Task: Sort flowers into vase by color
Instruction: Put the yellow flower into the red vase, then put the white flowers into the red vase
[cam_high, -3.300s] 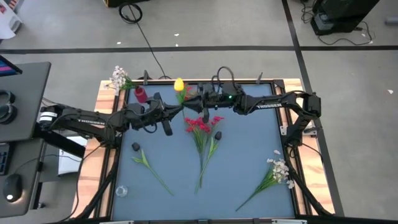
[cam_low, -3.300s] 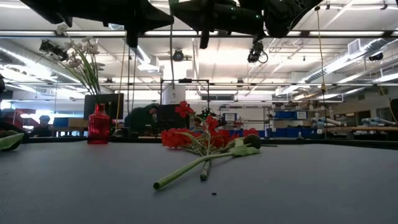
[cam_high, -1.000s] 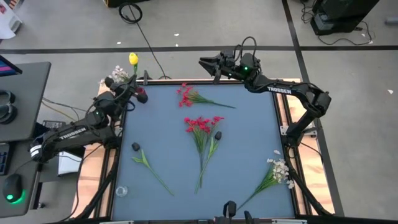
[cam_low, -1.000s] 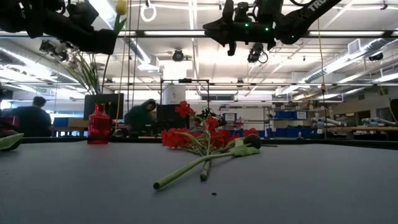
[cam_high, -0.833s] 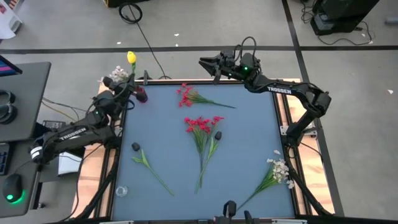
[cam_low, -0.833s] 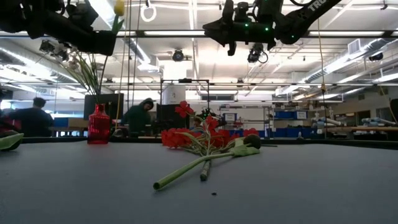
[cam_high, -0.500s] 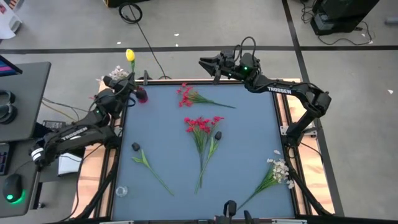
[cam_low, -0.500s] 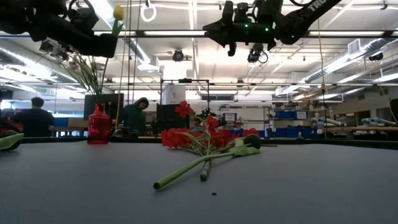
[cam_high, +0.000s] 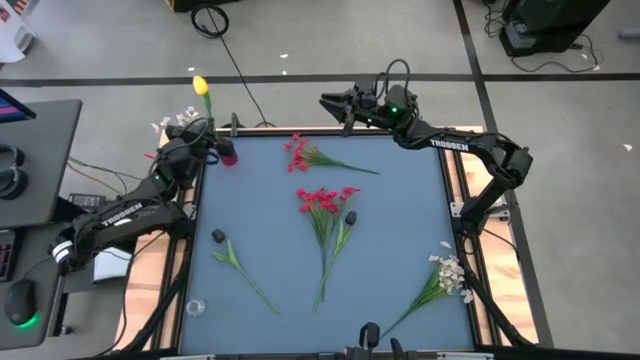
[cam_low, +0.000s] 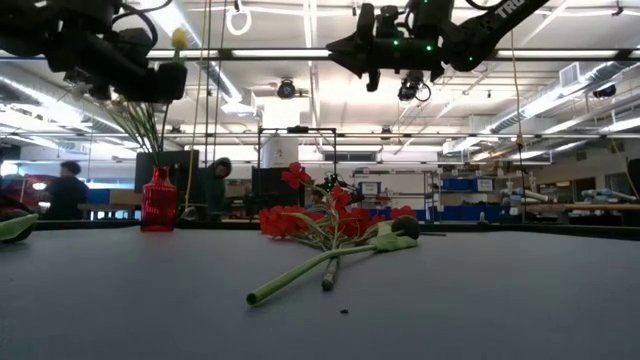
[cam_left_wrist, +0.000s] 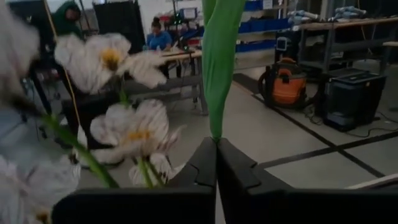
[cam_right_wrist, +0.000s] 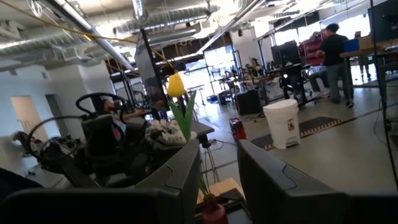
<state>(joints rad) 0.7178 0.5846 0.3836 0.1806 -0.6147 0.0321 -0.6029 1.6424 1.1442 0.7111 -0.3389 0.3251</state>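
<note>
Left gripper (cam_high: 190, 150) clamped on yellow flower (cam_high: 200, 84) at table's far-left corner, stem upright (white-flower vase (cam_high: 168, 128) just beside, nearest this arm). Right gripper (cam_high: 330, 102) part-open, empty, above far edge.

My two arms are dark, jointed tubes with white lettering along the forearms, black cables looping over the wrists, a small green light on my right wrist, and flat, angular black fingers (cam_left_wrist: 233, 171) at each end.
</note>
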